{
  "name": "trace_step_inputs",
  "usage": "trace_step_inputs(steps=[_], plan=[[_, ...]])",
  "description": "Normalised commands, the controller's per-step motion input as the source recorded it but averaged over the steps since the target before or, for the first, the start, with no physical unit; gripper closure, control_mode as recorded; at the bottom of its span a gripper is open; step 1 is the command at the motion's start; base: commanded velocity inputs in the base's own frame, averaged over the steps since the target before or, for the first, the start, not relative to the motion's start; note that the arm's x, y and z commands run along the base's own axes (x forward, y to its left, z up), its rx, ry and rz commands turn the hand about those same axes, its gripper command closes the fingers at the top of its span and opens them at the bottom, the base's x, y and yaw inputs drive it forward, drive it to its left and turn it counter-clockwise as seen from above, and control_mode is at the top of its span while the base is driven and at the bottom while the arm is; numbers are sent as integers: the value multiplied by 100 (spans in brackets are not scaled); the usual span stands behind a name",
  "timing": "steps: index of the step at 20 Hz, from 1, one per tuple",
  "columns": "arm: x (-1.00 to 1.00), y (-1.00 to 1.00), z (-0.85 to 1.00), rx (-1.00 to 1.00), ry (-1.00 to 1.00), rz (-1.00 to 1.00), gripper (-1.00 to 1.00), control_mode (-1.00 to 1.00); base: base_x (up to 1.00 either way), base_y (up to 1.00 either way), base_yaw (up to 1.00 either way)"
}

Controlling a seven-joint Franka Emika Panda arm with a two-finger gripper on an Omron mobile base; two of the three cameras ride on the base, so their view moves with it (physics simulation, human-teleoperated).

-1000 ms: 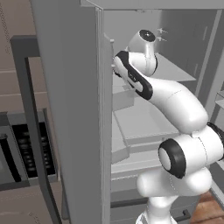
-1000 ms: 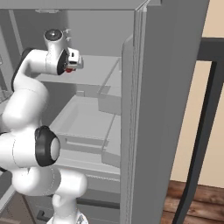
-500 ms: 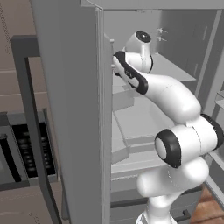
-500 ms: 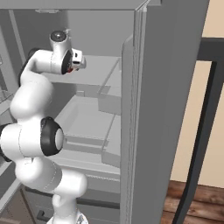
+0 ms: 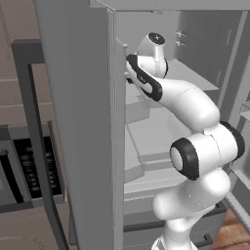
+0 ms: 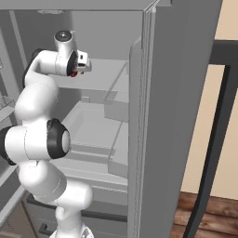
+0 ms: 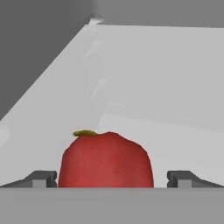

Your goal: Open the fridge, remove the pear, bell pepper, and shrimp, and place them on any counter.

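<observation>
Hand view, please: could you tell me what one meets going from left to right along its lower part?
Left fingertip → bell pepper → right fingertip, all in front of the pale fridge interior.

**A:** What stands to the left of the fridge (image 5: 83,122)?

**B:** A brown panelled wall (image 5: 19,24). Low against it is a grey appliance (image 5: 29,166) with black slots across its front.

**A:** And to the fridge's right?

**B:** A plain beige wall (image 6: 228,28), evenly lit. Below it, by the fridge's foot, is a floor (image 6: 195,218) of reddish-brown wooden planks.

**A:** Do the planks show from the left base view too?

**B:** Yes, a small corner, just right of the fridge's base
</observation>
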Motion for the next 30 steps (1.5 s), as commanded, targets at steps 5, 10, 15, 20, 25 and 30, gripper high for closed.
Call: trace_step_inputs(steps=[5,10,15,20,25,30], plan=[[0,8,-24,0,0,0,-100,-100,0,0,0],[0,8,-26,0,0,0,-100,-100,0,0,0],[1,19,-40,0,0,0,100,-100,0,0,0],[3,2,-15,0,4,0,100,-100,0,0,0],[0,0,0,0,1,0,100,-100,0,0,0],[-45,-5,0,0,-3,0,100,-100,0,0,0]])
